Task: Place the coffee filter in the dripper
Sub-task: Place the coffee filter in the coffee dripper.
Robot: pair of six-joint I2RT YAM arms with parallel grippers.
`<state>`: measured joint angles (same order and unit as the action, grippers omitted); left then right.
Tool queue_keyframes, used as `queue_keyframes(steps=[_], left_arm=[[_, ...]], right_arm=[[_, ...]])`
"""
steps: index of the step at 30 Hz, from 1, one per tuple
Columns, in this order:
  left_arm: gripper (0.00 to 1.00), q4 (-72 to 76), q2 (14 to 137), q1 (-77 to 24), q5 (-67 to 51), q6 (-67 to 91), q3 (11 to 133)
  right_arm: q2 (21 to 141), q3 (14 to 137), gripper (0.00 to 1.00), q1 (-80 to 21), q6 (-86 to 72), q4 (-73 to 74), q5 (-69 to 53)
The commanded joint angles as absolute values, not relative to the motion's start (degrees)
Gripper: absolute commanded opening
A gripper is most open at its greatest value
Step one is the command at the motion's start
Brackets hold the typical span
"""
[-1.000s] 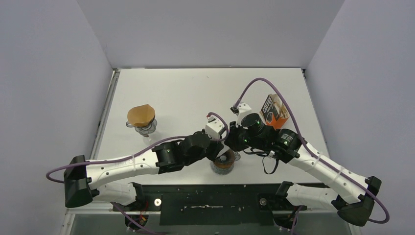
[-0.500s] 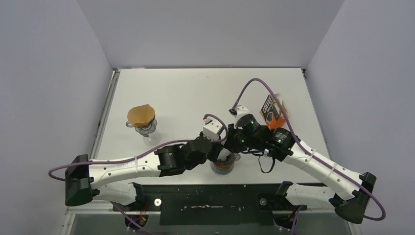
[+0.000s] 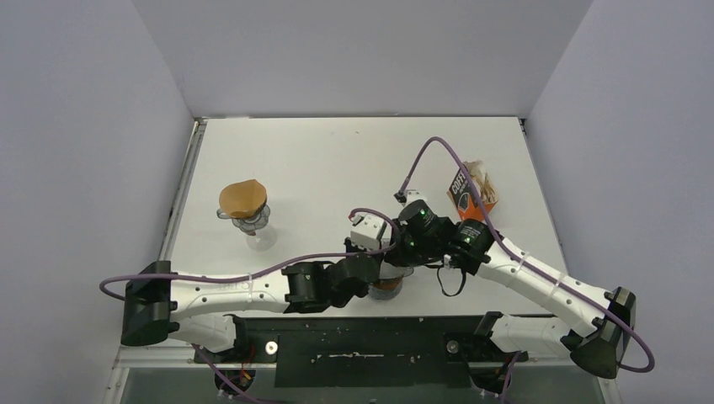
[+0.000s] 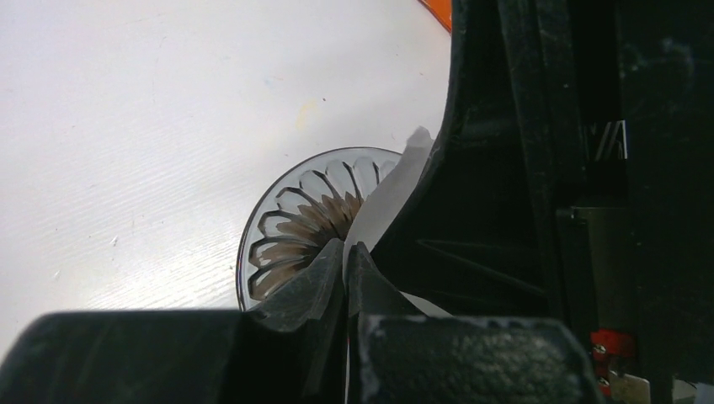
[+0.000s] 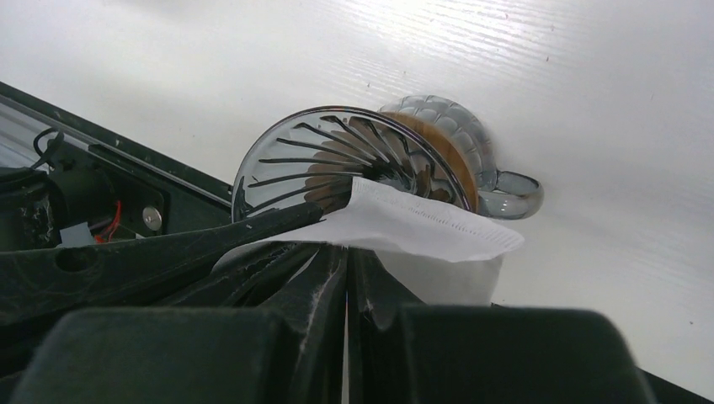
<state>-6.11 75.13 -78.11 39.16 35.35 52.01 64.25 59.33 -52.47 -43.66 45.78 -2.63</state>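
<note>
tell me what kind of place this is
Probably a robot lab test cell set up for coffee making: a white table boxed in by plain grey walls, two robot arms bolted at its edge, and a dripper, coffee filter and coffee packet.

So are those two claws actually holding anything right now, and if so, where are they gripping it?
The left gripper and right gripper each appear to pinch the white coffee filter by its paper edge, at the dripper mouth.

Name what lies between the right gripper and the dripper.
The white coffee filter: pinched in the right gripper's shut jaws, it hangs over the dripper's ribbed mouth, shown in the right wrist view.
</note>
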Motion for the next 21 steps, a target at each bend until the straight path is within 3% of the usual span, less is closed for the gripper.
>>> queue_keyframes(steps=[1, 21], left_arm=[[0.0, -2.5, 76.6, -80.1, 46.5, 38.8, 54.1], [0.0, 1.5, 78.6, -81.5, 50.9, 44.3, 53.8]], right_arm=[[65.2, 59.7, 0.0, -52.2, -47.8, 44.5, -4.0], [70.9, 60.0, 0.0, -52.3, -51.9, 45.6, 2.6]])
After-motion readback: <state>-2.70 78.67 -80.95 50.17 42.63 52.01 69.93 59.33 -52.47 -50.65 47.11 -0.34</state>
